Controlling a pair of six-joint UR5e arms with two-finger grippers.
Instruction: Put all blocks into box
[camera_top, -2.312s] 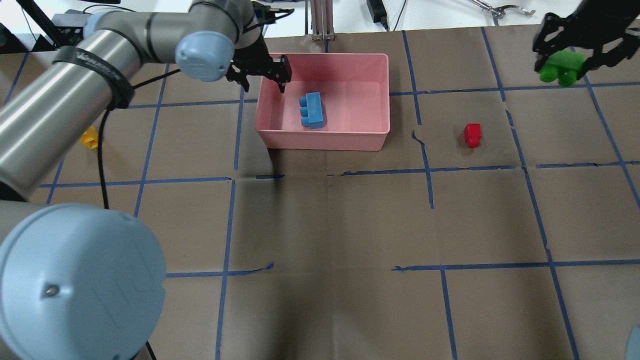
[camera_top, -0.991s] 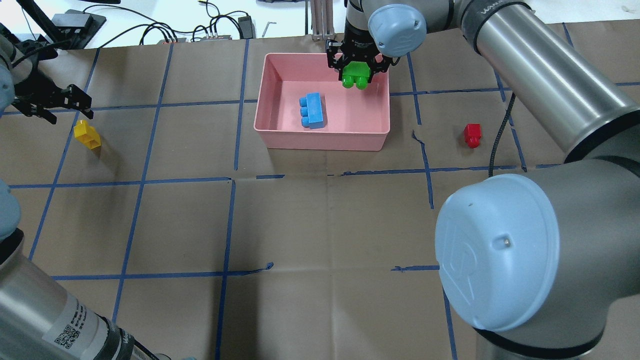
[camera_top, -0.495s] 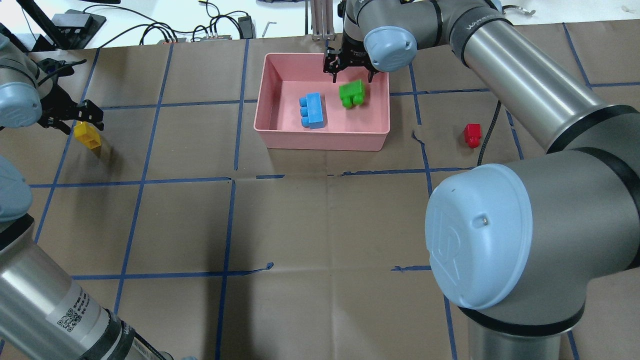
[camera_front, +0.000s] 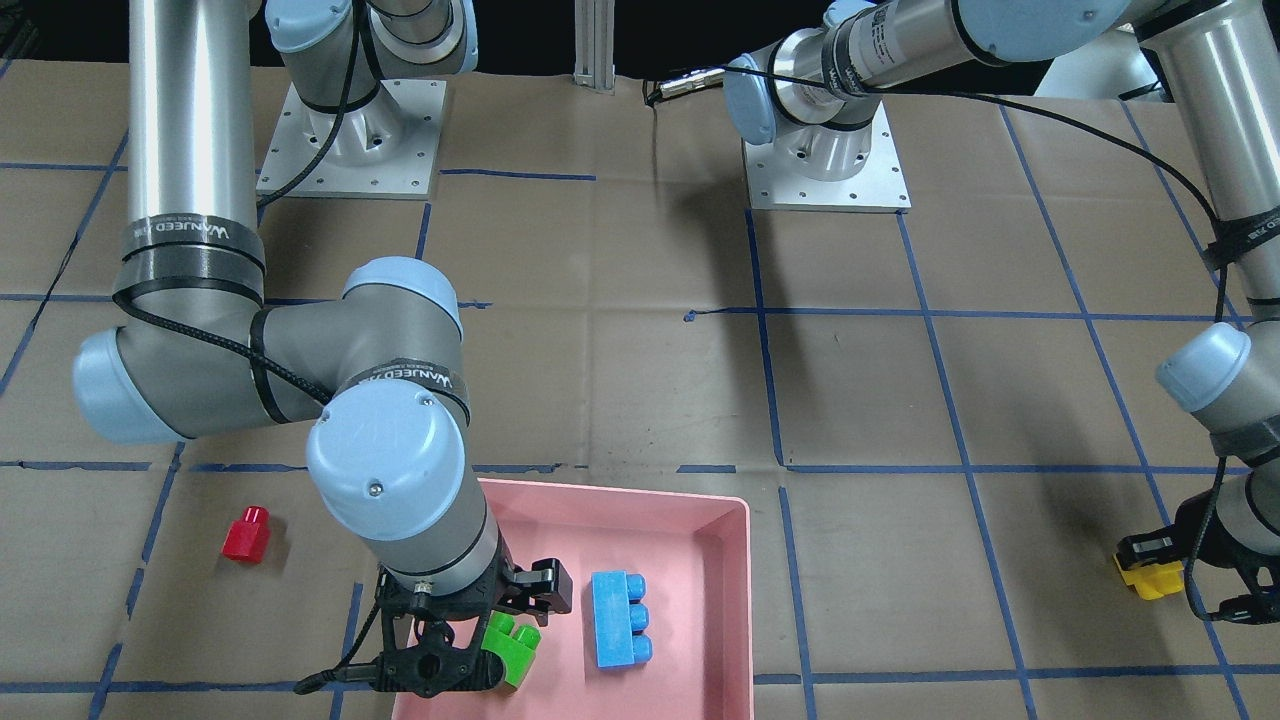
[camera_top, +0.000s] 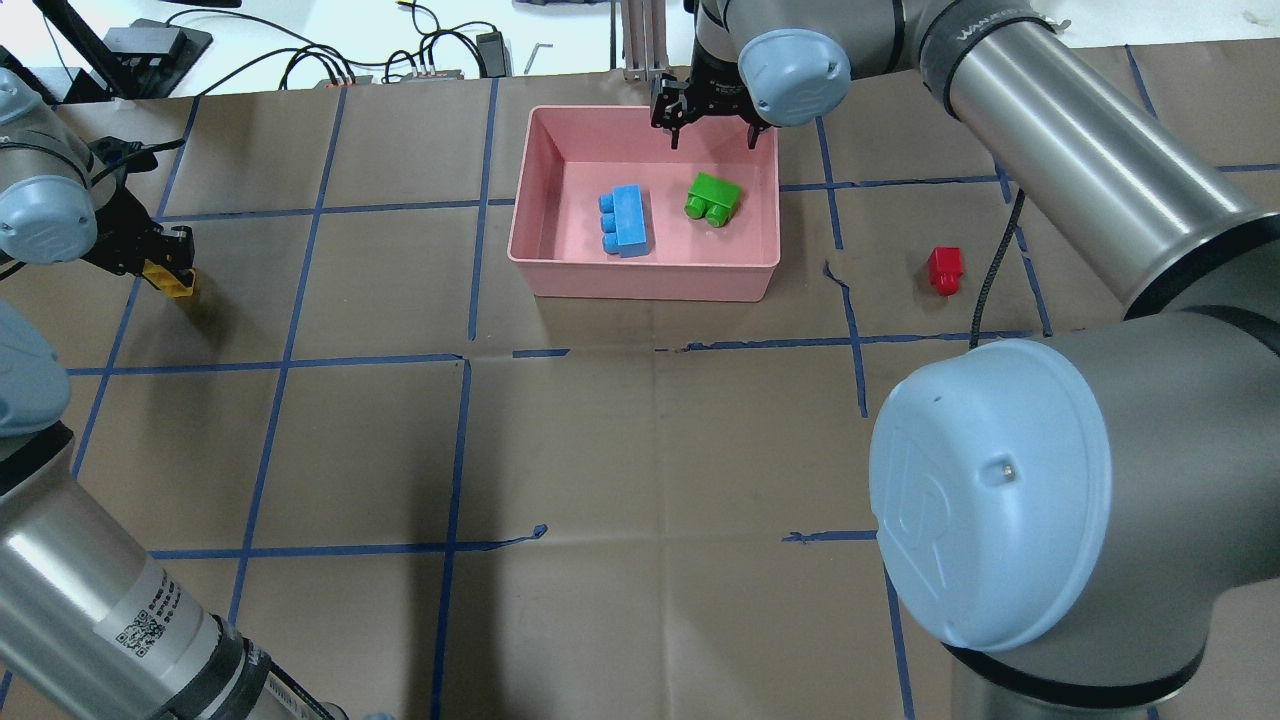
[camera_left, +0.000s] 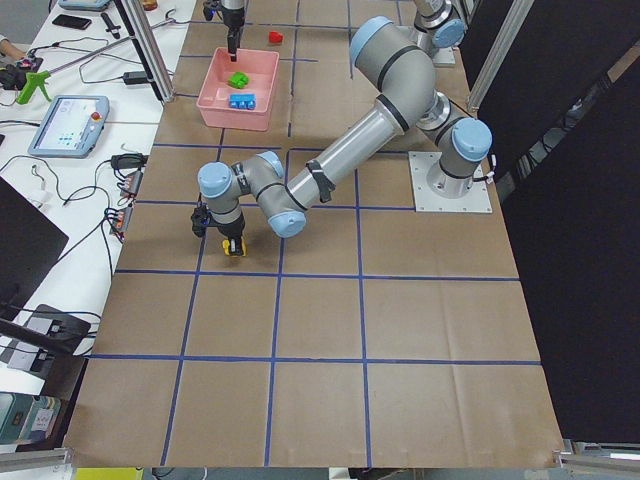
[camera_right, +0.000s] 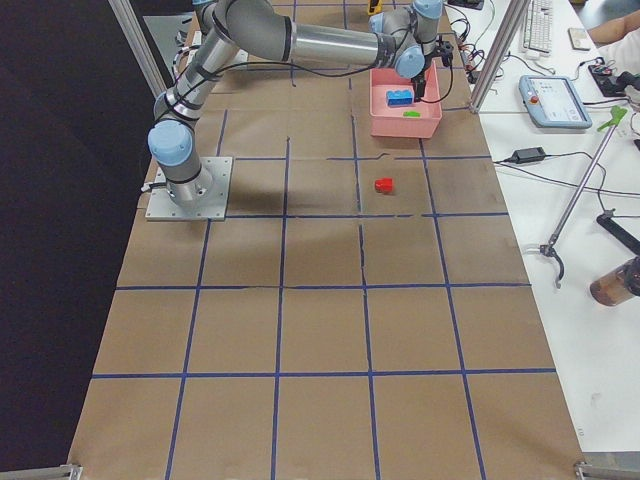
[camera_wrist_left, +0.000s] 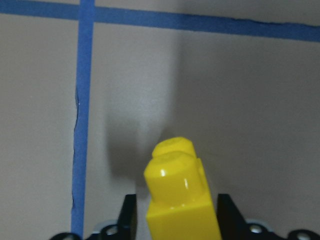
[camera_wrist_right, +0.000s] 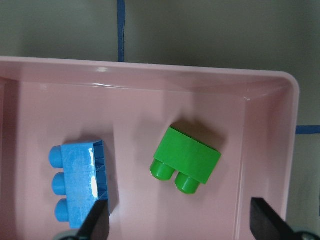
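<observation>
The pink box (camera_top: 650, 280) stands at the table's far middle. The blue brick (camera_top: 625, 220) and the green brick (camera_top: 713, 196) lie inside it, apart; both show in the right wrist view, blue (camera_wrist_right: 80, 182) and green (camera_wrist_right: 187, 157). My right gripper (camera_top: 712, 135) hangs open and empty above the box's far side. The yellow brick (camera_top: 178, 280) sits on the table at the far left. My left gripper (camera_top: 165, 262) is down around it, its fingers closing on the brick's two sides (camera_wrist_left: 180, 200). The red brick (camera_top: 944, 269) lies on the table right of the box.
Brown paper with blue tape lines covers the table (camera_top: 650, 450). Cables and small gear lie beyond the far edge (camera_top: 420, 60). An aluminium post (camera_top: 645, 40) stands just behind the box. My right arm's elbow (camera_top: 990, 490) fills the near right of the overhead view.
The right gripper came down and let go of the green brick, which now lies still in the box. The left gripper came down around the yellow brick and is still closing on it.
</observation>
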